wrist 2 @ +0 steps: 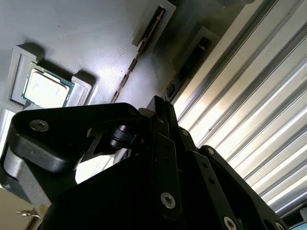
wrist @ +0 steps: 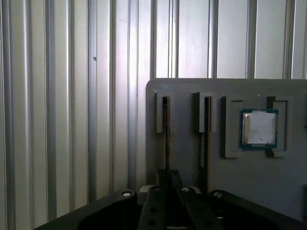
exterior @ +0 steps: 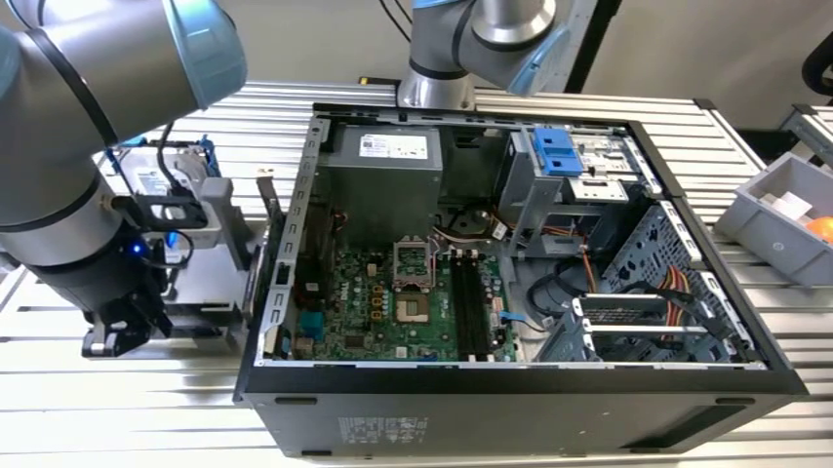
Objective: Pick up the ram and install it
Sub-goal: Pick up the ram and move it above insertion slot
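1. A slatted metal worktop carries everything. In the exterior view an open computer case lies on its side mid-frame, so the motherboard faces up and its black memory slots can be reached from above.
2. At the exterior view's left, the arm reaches down beside the case.
3. In the first wrist view, a grey holder gives each part its own recess. The ram stands on edge in one narrow slot, and a second stick stands in the next slot. A square silver chip lies flat in a pocket alongside. Standing the sticks on edge probably leaves the top edge free for grasping.
4. The gripper is lined up with the ram's edge and sits right at it. It is closed.
5. At the exterior view's right edge, a grey bin holds an orange item.
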Available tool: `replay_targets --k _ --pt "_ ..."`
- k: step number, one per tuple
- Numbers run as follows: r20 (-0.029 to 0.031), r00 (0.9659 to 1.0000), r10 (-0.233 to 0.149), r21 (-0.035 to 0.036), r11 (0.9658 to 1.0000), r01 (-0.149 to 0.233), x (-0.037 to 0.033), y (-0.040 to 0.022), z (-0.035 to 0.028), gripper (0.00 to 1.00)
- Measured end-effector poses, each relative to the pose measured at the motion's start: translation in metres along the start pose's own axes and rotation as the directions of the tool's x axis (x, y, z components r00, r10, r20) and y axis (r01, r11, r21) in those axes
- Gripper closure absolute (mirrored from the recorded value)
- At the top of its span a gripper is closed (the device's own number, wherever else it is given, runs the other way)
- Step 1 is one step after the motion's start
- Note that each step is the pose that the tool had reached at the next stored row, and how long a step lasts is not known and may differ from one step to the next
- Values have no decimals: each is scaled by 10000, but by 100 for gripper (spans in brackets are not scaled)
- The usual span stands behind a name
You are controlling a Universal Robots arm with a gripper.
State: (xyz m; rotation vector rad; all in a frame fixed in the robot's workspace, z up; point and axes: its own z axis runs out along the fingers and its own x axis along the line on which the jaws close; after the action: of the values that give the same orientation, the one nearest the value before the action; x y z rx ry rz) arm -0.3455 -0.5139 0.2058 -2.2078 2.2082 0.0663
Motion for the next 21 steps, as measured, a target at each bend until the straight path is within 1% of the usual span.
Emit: replay_targets --k 4,10,11,21 --pt "0 10000 0 0 10000 0 -1 1 -15 100" --pt "0 10000 0 0 10000 0 -3 1 -77 100" --pt "-1 10000 0 -1 10000 0 -7 3 -154 100" --pt "0 10000 1 1 10000 -1 -12 5 -261 100"
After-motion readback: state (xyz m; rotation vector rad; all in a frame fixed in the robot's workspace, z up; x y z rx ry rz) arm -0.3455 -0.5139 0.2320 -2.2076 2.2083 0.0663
